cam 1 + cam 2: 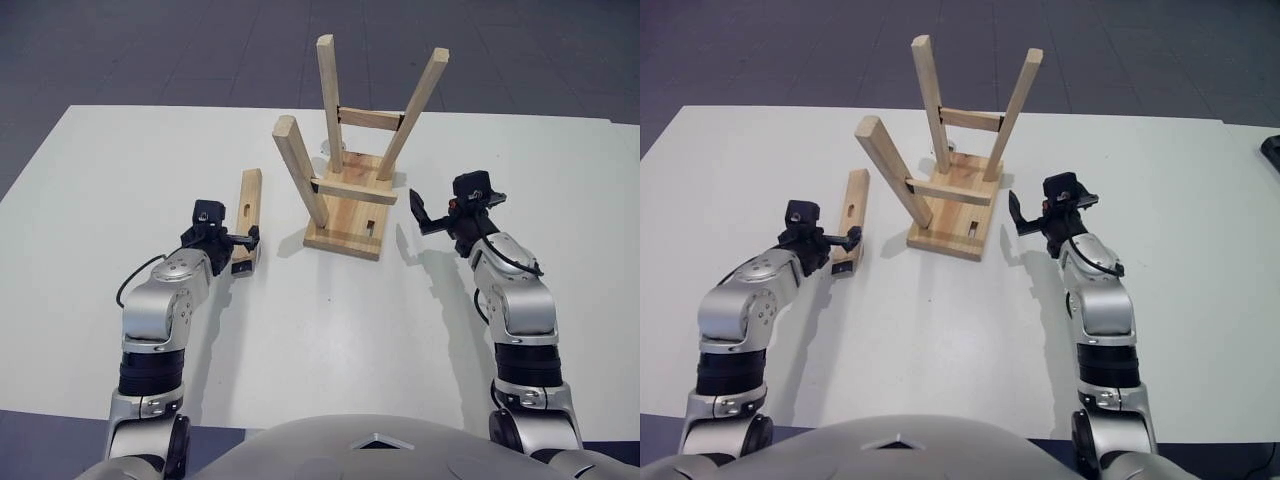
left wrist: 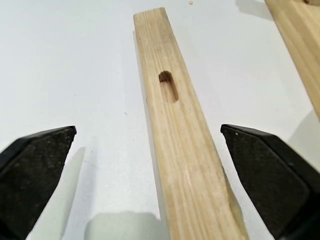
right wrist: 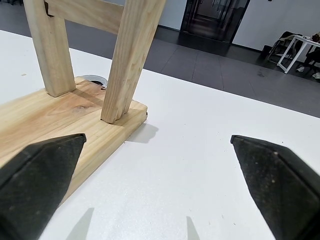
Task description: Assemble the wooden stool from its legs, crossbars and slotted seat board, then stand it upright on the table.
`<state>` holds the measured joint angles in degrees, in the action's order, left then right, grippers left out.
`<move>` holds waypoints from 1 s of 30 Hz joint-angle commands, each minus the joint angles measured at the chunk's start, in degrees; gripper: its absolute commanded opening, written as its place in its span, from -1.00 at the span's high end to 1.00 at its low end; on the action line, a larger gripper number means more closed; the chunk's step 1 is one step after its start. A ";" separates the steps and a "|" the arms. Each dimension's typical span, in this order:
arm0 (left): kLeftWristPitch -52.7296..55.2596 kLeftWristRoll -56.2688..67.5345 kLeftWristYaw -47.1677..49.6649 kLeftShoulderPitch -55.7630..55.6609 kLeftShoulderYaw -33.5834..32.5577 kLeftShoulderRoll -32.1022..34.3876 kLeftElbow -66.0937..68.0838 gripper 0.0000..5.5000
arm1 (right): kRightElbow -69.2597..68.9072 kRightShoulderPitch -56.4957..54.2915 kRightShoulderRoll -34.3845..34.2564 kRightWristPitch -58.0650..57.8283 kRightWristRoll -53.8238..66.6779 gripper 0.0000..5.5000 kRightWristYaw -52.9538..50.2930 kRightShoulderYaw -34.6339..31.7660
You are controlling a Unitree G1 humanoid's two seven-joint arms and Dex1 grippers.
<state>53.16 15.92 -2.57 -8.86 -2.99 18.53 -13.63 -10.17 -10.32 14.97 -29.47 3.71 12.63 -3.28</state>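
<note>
The stool stands upside down mid-table: the slotted seat board (image 1: 345, 225) lies flat, with three legs (image 1: 330, 100) sticking up from it and one crossbar (image 1: 370, 118) joining the back two, another fixed only to the front one. The fourth leg (image 1: 247, 200) lies loose on the table to the left of the board, its slot facing up. My left gripper (image 1: 243, 243) is open, and the near end of this loose leg (image 2: 180, 150) lies between its fingers (image 2: 35, 170) without touching them. To the right of the seat board (image 3: 50, 115), a little apart from it, my right gripper (image 1: 432, 215) hovers open and empty.
The white table (image 1: 330, 330) has bare room in front of the stool and on both sides. A round metal grommet (image 3: 92, 79) sits in the tabletop just behind the seat board. A dark object (image 1: 1272, 148) shows at the far right edge.
</note>
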 commanded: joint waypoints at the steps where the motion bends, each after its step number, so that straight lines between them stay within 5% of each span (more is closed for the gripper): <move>1: 1.75 -0.83 -2.71 -0.81 2.23 0.82 2.66 -0.96 | -1.28 0.45 -1.27 0.06 0.66 -0.96 -1.56 -1.11; 7: 3.44 -2.08 -5.37 -0.40 4.67 1.65 4.36 -0.82 | -2.92 -1.17 -2.39 0.86 1.18 -0.96 -3.84 -3.23; 25: -0.39 -4.93 -8.02 0.94 3.72 4.62 6.10 0.23 | -3.42 -4.55 -5.27 -0.42 5.38 -0.96 -7.45 -6.68; 30: -1.99 -4.61 -8.15 -0.62 0.91 4.55 6.94 0.25 | -3.12 -4.74 -5.66 -0.16 5.51 -0.96 -8.65 -7.43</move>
<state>50.21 11.76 -10.70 -9.76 -0.54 22.49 -7.90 -13.03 -14.23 9.59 -29.40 8.74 4.62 -10.05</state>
